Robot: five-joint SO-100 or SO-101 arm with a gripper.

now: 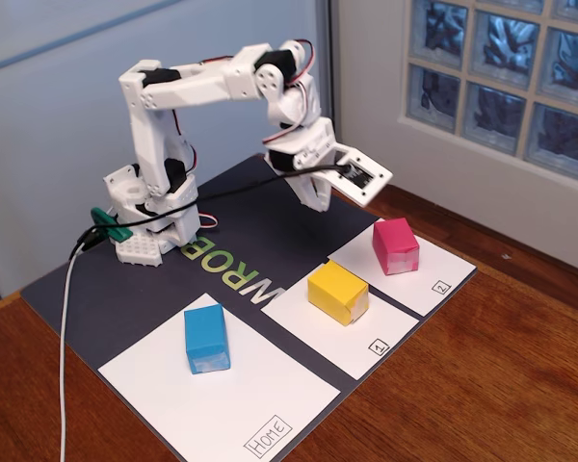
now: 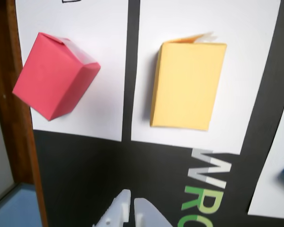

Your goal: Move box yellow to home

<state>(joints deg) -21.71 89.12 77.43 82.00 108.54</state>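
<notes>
Nearest, home sheet: home (image 1: 270, 395) is the largest white paper, at the front edge of the dark mat (image 1: 125, 289) in the fixed view, with a boxed handwritten "Home" label at its front corner.
Blue box: the blue box (image 1: 206, 338) stands on the home sheet, toward its far side; in the wrist view only a blue corner shows at the right edge.
Sheet 1: the sheet marked "1" (image 1: 366, 332) lies just right of home in the fixed view, with a dark strip of mat between them.
Yellow box: the box yellow (image 1: 338, 293) rests on sheet 1, apart from home; in the wrist view (image 2: 188, 85) it lies flat on white paper with a paler folded end at its top.
Sheet 2: the sheet marked "2" (image 1: 433, 274) lies beyond sheet 1.
Pink box: the pink box (image 1: 396, 245) sits on sheet 2; in the wrist view it is tilted, left of the yellow one.
Gripper: the gripper (image 1: 318, 200) hangs above the mat behind the boxes, touching none; in the wrist view (image 2: 132, 202) its white fingertips are almost together, holding nothing.
Arm: the white arm (image 1: 173, 106) reaches out to the right from its base at the mat's far left.
Table: the wooden table (image 1: 501, 375) carries the mat.
</notes>
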